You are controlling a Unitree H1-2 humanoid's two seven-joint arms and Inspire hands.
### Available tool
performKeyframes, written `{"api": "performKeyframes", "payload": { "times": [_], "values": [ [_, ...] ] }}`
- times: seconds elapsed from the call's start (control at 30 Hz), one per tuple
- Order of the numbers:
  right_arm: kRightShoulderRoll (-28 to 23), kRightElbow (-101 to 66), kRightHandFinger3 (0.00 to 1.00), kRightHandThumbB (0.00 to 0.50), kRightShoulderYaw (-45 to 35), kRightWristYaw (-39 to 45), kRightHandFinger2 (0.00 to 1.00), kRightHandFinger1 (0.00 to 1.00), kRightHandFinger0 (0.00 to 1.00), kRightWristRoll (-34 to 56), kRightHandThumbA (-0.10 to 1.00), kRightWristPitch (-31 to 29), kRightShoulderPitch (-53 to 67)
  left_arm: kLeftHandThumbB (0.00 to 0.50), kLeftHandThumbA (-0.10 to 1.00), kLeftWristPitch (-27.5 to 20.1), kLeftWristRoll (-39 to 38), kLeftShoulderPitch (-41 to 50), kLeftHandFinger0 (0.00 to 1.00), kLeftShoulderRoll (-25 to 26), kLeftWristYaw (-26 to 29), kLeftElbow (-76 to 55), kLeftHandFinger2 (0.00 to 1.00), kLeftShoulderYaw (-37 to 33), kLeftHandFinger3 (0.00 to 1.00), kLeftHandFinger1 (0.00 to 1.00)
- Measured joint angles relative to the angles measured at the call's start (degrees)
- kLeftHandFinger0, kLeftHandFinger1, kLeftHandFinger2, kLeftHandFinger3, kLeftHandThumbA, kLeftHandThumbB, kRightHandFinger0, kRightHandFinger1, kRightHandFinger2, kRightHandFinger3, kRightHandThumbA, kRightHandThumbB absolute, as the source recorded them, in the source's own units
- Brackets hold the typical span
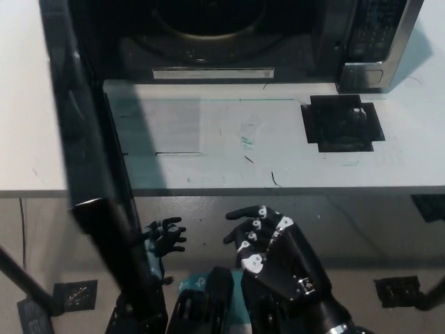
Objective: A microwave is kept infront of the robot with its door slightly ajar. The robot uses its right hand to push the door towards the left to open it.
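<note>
The microwave (292,35) stands at the back of the white table (278,146), its dark cavity and round turntable exposed. Its door (90,174) is swung wide to the left, seen nearly edge-on, reaching out past the table's front edge. My black right hand (268,243) hangs below the table edge at the bottom centre, partly curled with fingers bent, well to the right of the door and apart from it. My left hand (163,236) rests low at the lower left, fingers apart, partly hidden behind the door's edge.
A black square patch (342,124) lies on the table in front of the microwave's control panel (372,31). Thin marks and tape lines cross the tabletop. Dark floor markers (396,292) show under the table.
</note>
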Motion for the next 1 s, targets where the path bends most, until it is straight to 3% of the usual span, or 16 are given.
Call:
{"api": "performKeyframes", "payload": {
  "times": [0.2,0.3,0.37,0.47,0.67,0.73,0.8,0.83,0.93,1.0],
  "values": [
    [-0.16,-0.24,0.59,0.139,0.05,0.62,0.41,0.24,0.10,-0.24,0.39,0.06,-0.48,0.000,-0.10,0.00,0.00,-0.09,0.36,-0.01,0.00,0.27,0.44,-0.05,0.46,0.39],
    [-0.68,-0.63,0.67,0.103,-1.12,0.65,0.49,0.32,0.21,-0.20,0.40,0.15,-0.40,0.002,-0.10,-0.10,0.00,-0.23,0.33,-0.01,-0.03,0.53,0.44,-0.11,0.49,0.37],
    [-2.04,-1.29,0.66,0.116,-3.35,0.69,0.50,0.34,0.23,0.05,0.40,0.25,-0.21,0.001,-0.10,-0.28,-0.02,-0.25,0.36,-0.02,-0.03,0.70,0.43,-0.13,0.49,0.38],
    [-3.94,-1.38,0.66,0.085,-8.27,0.60,0.50,0.35,0.26,0.70,0.34,0.25,0.27,0.001,-0.10,-0.59,0.02,-0.36,0.37,0.03,-0.03,1.30,0.44,-0.28,0.51,0.39],
    [-7.93,0.20,0.69,0.108,-20.09,0.02,0.49,0.34,0.25,2.45,0.30,-0.24,2.94,0.000,-0.10,-0.78,0.17,-0.36,0.37,0.03,0.00,1.45,0.45,-0.58,0.53,0.39],
    [-8.47,2.25,0.66,0.168,-23.57,-0.52,0.51,0.35,0.26,2.60,0.33,-0.96,3.69,0.000,-0.10,-0.88,0.10,-0.35,0.39,0.01,0.00,1.45,0.47,-0.51,0.53,0.41],
    [-8.65,5.43,0.67,0.168,-27.51,-1.49,0.54,0.38,0.27,2.66,0.31,-1.91,4.26,0.000,-0.08,-1.01,0.09,-0.35,0.41,0.00,-0.01,1.46,0.49,-0.50,0.55,0.42],
    [-8.74,7.15,0.66,0.196,-29.37,-1.98,0.53,0.38,0.27,2.71,0.32,-2.30,4.43,0.000,-0.08,-1.05,0.11,-0.35,0.41,0.02,-0.01,1.46,0.49,-0.53,0.55,0.42],
    [-8.68,10.87,0.64,0.211,-32.86,-3.04,0.51,0.36,0.26,2.85,0.32,-3.16,4.59,0.000,-0.08,-1.11,0.11,-0.35,0.41,0.03,-0.01,1.45,0.49,-0.54,0.57,0.42],
    [-8.55,13.27,0.63,0.196,-34.13,-3.57,0.50,0.34,0.25,2.84,0.32,-4.27,4.52,0.005,-0.09,-1.11,0.13,-0.35,0.40,-0.01,0.00,1.44,0.48,-0.63,0.56,0.42]
  ]
}}
